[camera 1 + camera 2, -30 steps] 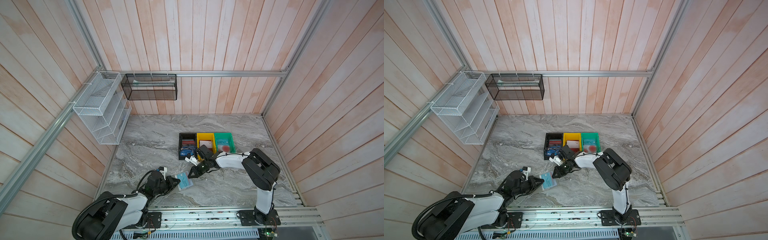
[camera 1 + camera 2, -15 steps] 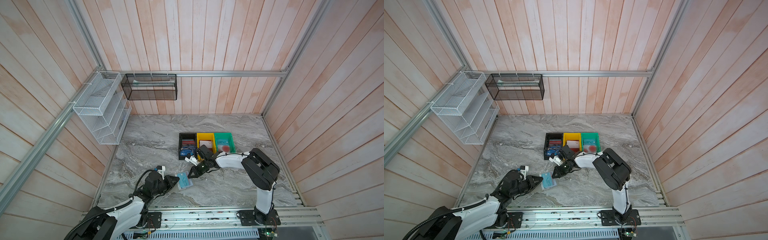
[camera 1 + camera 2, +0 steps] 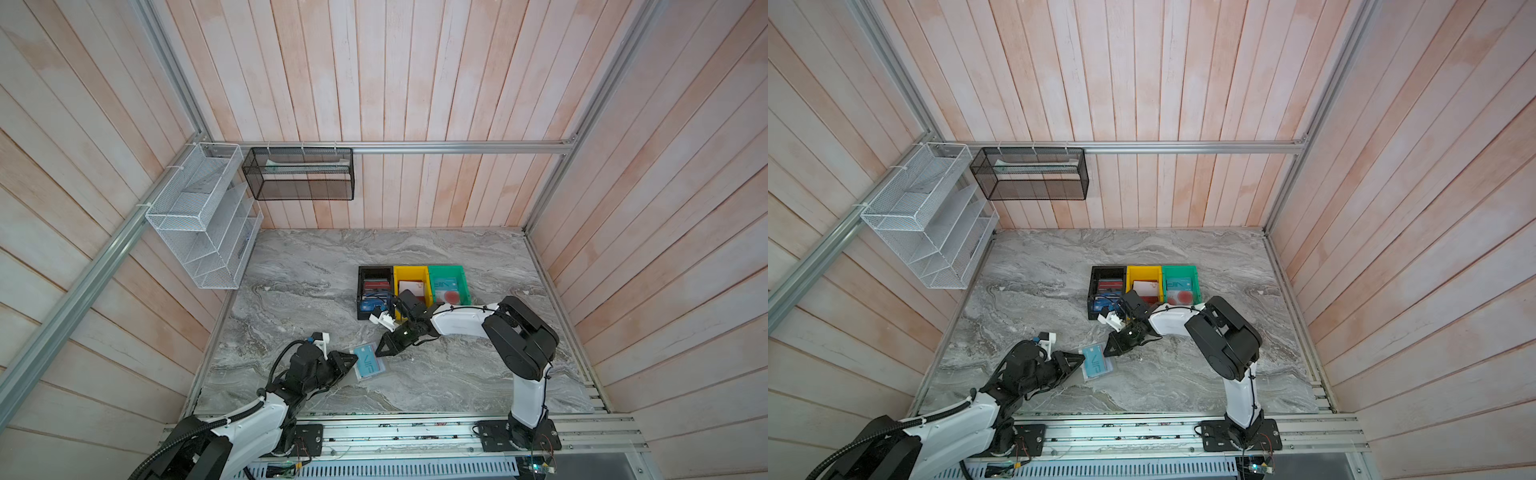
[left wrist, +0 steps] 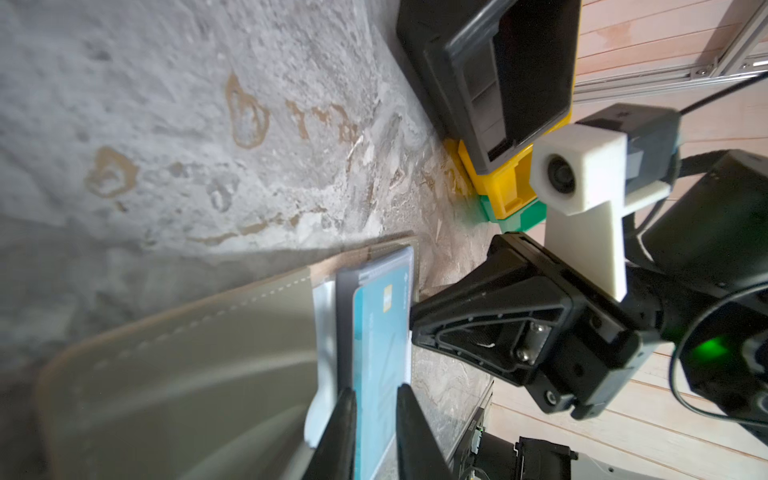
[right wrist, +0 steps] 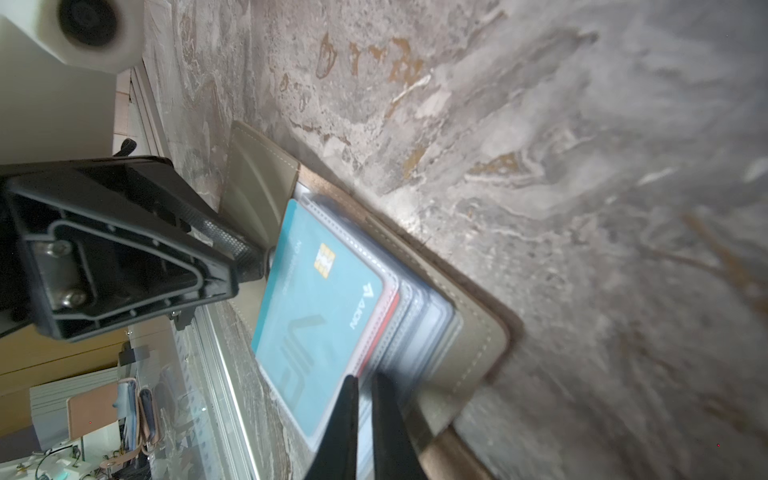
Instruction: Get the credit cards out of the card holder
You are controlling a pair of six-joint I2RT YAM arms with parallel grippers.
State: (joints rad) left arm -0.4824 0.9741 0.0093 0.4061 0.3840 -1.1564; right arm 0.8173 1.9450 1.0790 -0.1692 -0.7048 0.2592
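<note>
The card holder, a grey folder with clear pockets, lies open on the marble near the front in both top views. A teal VIP credit card sits on top of the pockets, with a red card edge just under it. My left gripper is at the holder's left side, narrowly open, with the teal card's edge between its fingers. My right gripper comes from the far right and is shut on a clear pocket leaf of the holder, beside the teal card.
A black bin, a yellow bin and a green bin stand in a row just behind the right gripper, each holding cards. A white wire rack and a black mesh basket hang on the walls.
The left jaws have parted a little around the teal card, and the left arm's elbow has sunk toward the front rail. The right arm and the holder have stayed put.
</note>
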